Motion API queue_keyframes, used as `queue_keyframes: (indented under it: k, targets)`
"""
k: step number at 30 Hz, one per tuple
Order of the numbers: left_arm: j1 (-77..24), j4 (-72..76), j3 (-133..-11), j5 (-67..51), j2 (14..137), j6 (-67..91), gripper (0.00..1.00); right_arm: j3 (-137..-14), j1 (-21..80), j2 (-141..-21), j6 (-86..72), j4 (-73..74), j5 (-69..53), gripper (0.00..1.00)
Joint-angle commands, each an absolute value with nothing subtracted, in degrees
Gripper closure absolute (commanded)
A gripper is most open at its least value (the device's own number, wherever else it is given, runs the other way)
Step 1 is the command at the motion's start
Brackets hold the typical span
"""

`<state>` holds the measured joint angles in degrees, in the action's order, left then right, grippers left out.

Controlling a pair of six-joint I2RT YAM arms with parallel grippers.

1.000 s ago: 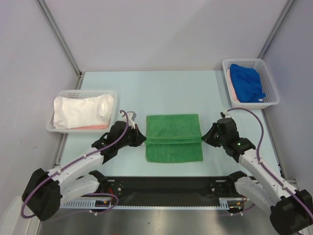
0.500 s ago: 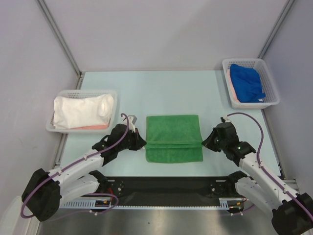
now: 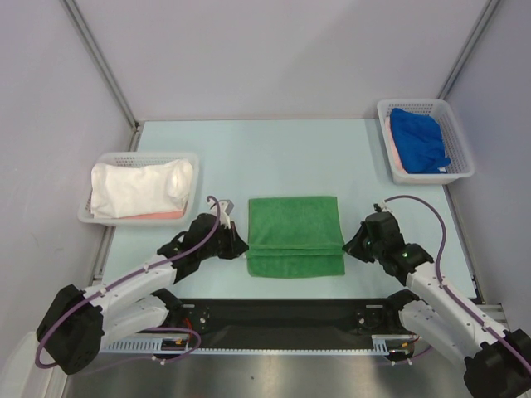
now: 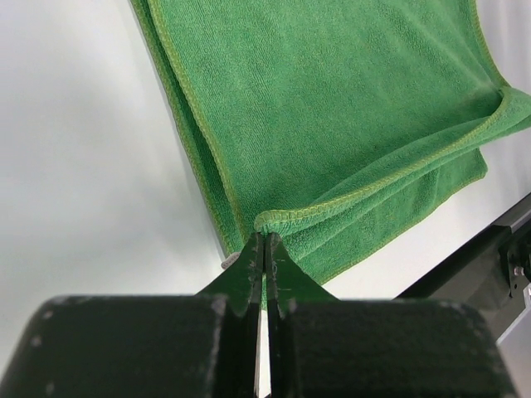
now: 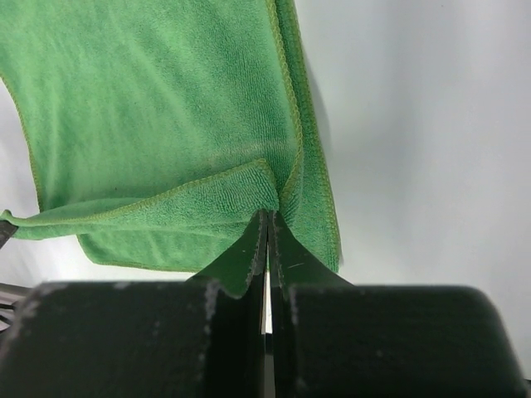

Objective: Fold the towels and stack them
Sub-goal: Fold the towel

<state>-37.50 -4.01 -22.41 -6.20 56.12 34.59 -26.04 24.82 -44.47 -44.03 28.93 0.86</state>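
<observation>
One green towel (image 3: 296,224), part-folded, lay on tabletop (image 3: 282,157); left hand (image 3: 240,246) and right hand (image 3: 348,245) each clamped a fold-edge corner.

I'm working in a lab test cell: plain grey panel walls (image 3: 274,58) on metal struts (image 3: 99,62) enclose my pale blue table (image 3: 274,157)

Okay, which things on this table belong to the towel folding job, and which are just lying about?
Job: green towel, pinched at its sides by the left gripper and right gripper; white towel; blue towel; pink towel beneath it.
Lying about: left basket; right basket.
</observation>
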Motion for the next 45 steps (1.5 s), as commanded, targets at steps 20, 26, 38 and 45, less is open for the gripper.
queue_keyframes:
  k: [20,26,38,45]
  targets:
    - [-38.76,-8.61,-21.18,-5.89,48.09,34.28,0.58,-25.92,26.37,-38.94,-46.23,34.44,3.95,0.57]
    - [-38.76,-8.27,-26.71,-2.46,52.54,33.93,0.55,-28.21,26.63,-41.65,-44.56,31.91,5.01,0.52]
    - [-38.94,-7.73,-38.93,0.79,77.07,29.18,0.55,-35.95,38.93,-52.21,-43.77,32.43,17.05,0.48]
    - [-39.81,-7.91,-38.58,0.44,78.66,28.92,0.52,-34.11,40.25,-52.91,-44.65,33.05,17.75,0.46]
